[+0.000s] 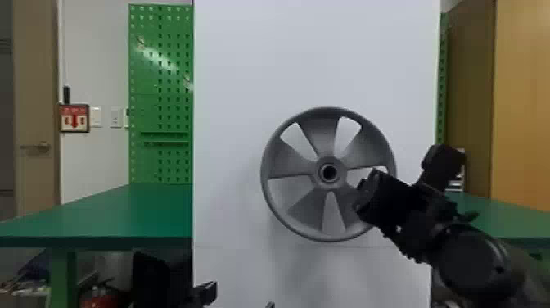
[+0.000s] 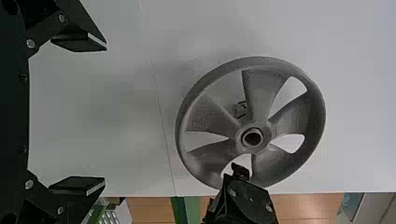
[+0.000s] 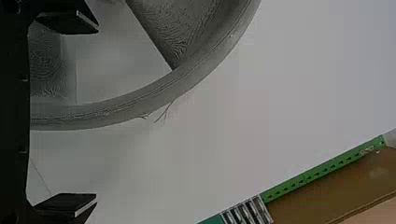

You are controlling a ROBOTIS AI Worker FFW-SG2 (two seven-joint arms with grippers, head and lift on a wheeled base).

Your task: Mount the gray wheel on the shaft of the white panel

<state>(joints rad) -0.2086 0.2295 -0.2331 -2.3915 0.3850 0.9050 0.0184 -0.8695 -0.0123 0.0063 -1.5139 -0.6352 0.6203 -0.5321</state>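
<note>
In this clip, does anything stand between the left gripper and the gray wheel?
Nothing visible blocks the space between the left gripper and gray wheel; the right gripper is off at the wheel's right side.

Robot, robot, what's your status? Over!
Left gripper: open, empty. Right gripper: open, at the wheel's rim. Gray wheel: upright at the white panel. Hub: nothing in front. Over.

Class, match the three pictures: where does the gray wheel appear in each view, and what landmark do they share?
Head view: the gray wheel is right of centre, partly covered by the right gripper.
Left wrist view: beyond the open left gripper, nearly whole.
Right wrist view: only part; its rim crosses between the fingers as seen.
Shared landmark: the white panel, behind the wheel.
</note>
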